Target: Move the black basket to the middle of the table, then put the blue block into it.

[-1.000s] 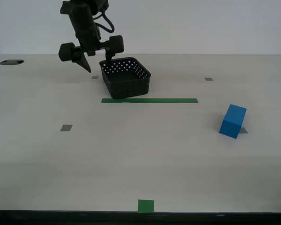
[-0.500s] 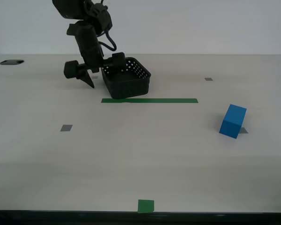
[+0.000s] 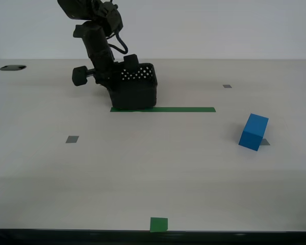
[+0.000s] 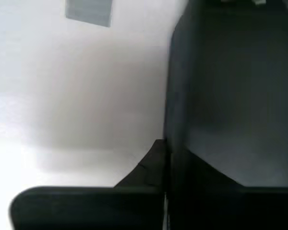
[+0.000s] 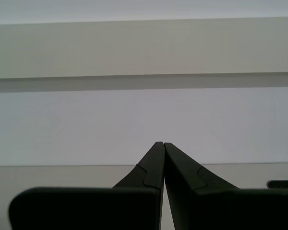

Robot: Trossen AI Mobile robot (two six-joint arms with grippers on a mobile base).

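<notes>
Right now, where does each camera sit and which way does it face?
Exterior view: opposite the robot, facing across the pale off-white table; an arm grips the perforated black plastic basket; small bright-blue block apart.
Second wrist view: on my second gripper, jaws clamping the basket wall.
First wrist view: on my first gripper, jaws together, facing a pale wall.
Shared: exterior and second wrist views show the basket.
</notes>
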